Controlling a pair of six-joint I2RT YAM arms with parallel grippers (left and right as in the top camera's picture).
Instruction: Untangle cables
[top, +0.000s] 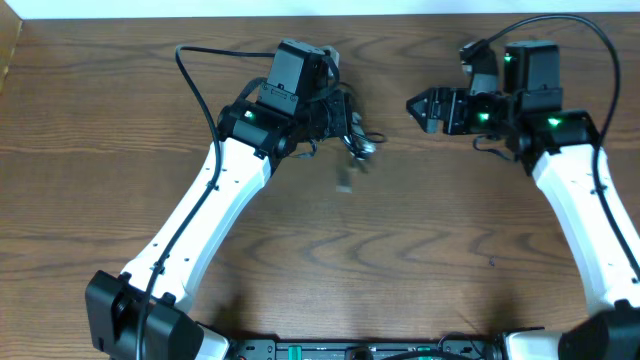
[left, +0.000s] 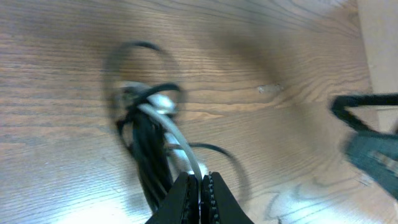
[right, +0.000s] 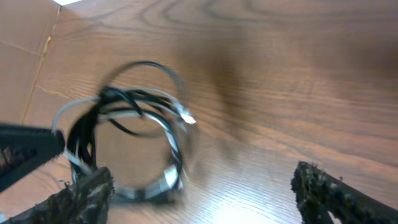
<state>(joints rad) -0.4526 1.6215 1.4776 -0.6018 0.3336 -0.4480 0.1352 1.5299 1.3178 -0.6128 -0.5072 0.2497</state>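
Tabletop (top: 420, 260) of brown wood grain beneath tangled black-and-white cables (top: 352, 135)

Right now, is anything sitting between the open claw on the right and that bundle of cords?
Nothing visible does. Only bare table lies between the right claw and the cords, which the left claw is pinching.

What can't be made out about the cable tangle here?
Overhead: the cables are partly hidden under the left arm; the strands are too small to count.
Left wrist: blurred; the white cable enters the shut left jaws, but whether black strands are pinched too is unclear.
Right wrist: blurred; plug ends are indistinct, and the open right jaws are cut off by the bottom edge.
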